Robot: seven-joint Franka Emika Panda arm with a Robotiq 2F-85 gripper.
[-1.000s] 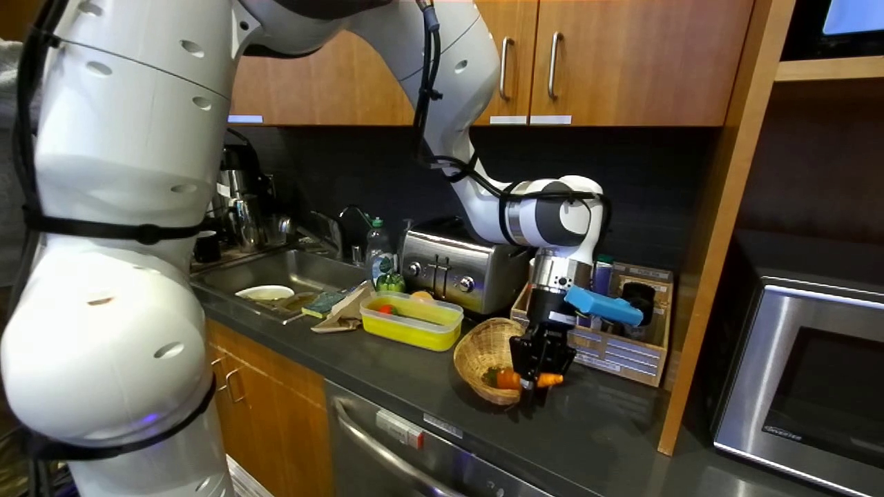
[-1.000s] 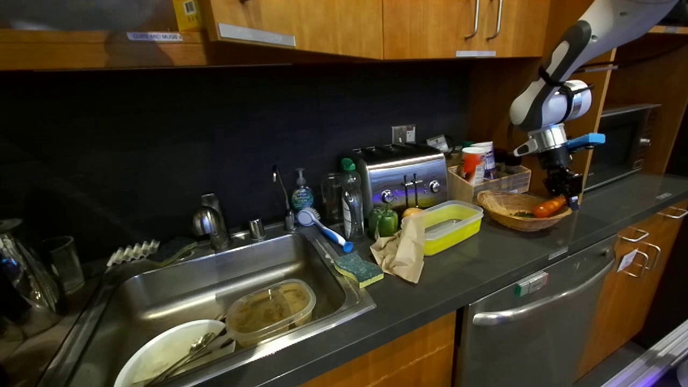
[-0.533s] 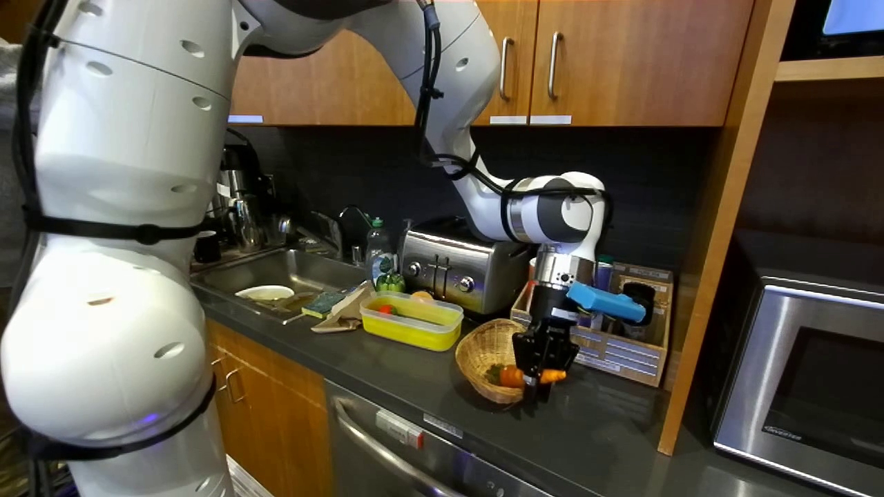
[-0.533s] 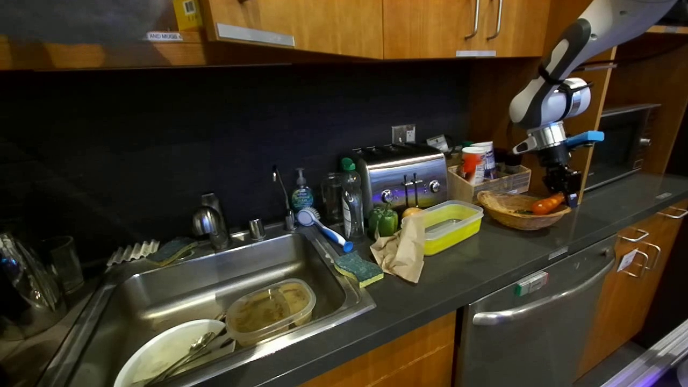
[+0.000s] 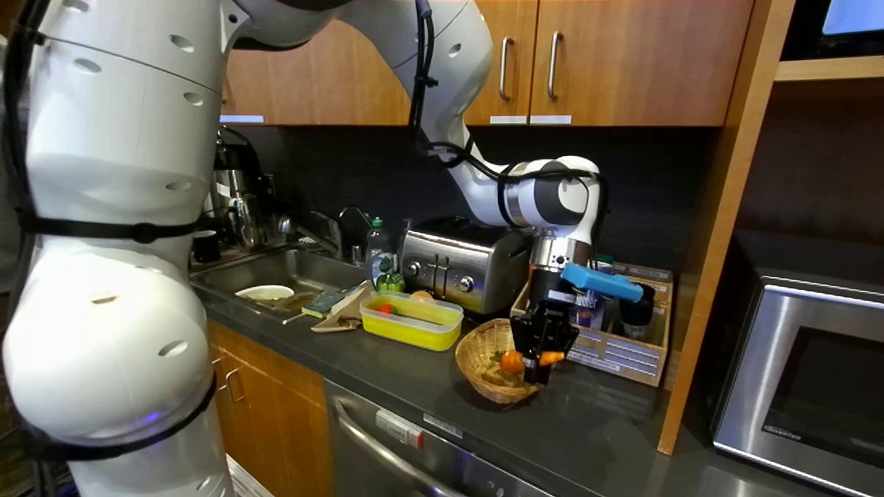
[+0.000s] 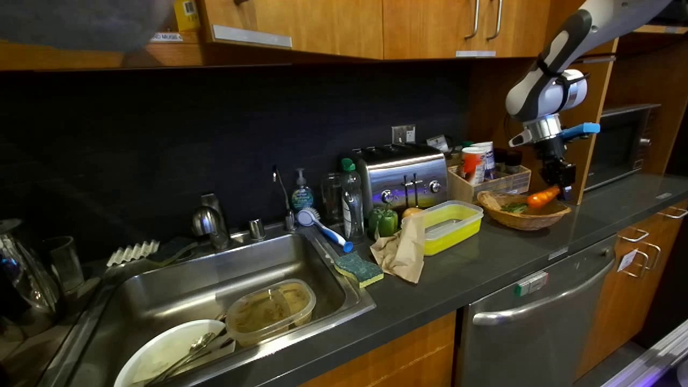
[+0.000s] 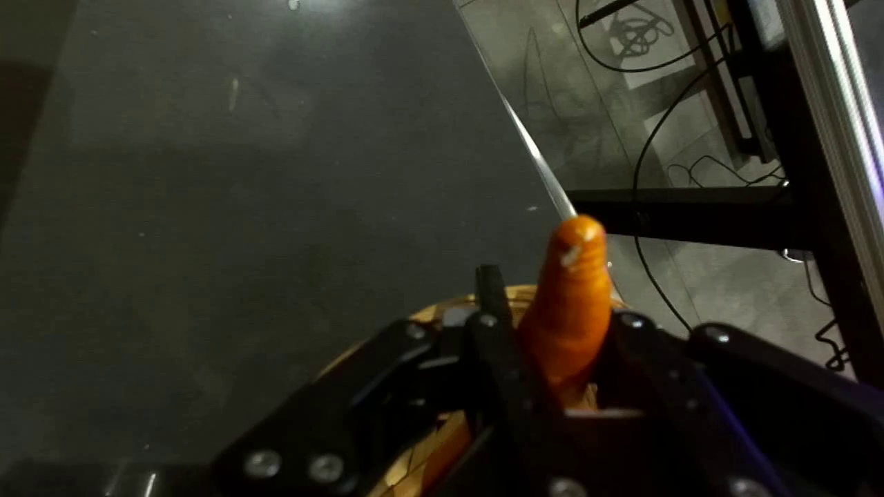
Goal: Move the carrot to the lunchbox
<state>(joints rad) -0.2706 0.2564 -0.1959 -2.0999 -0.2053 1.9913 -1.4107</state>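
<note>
The carrot point(image 5: 512, 362) is bright orange and is gripped across its middle by my gripper point(image 5: 536, 368). It is held tilted, just above the woven basket point(image 5: 476, 353), with its thick end over the bowl and its tip sticking out past the fingers. A leafy green bit shows beyond the thick end. The carrot point(image 6: 543, 197) and gripper point(image 6: 563, 192) also show in an exterior view. In the wrist view the carrot's tip point(image 7: 574, 297) stands up between the dark fingers point(image 7: 552, 331). The yellow-green lunchbox point(image 5: 407, 334) stands open beside the basket; it also shows here point(image 6: 454, 235).
A toaster point(image 6: 403, 174) stands behind the lunchbox. A wooden crate point(image 6: 492, 185) with containers is behind the basket. A brown paper bag point(image 6: 403, 250) leans against the lunchbox and hides part of it. A red item point(image 5: 385, 308) shows at the lunchbox's far-left corner. The sink is beyond.
My gripper has risen with the carrot, lifting it off the basket's bottom. In the last half second it also shifted slightly toward the lunchbox. The lunchbox and basket have stayed in place.
</note>
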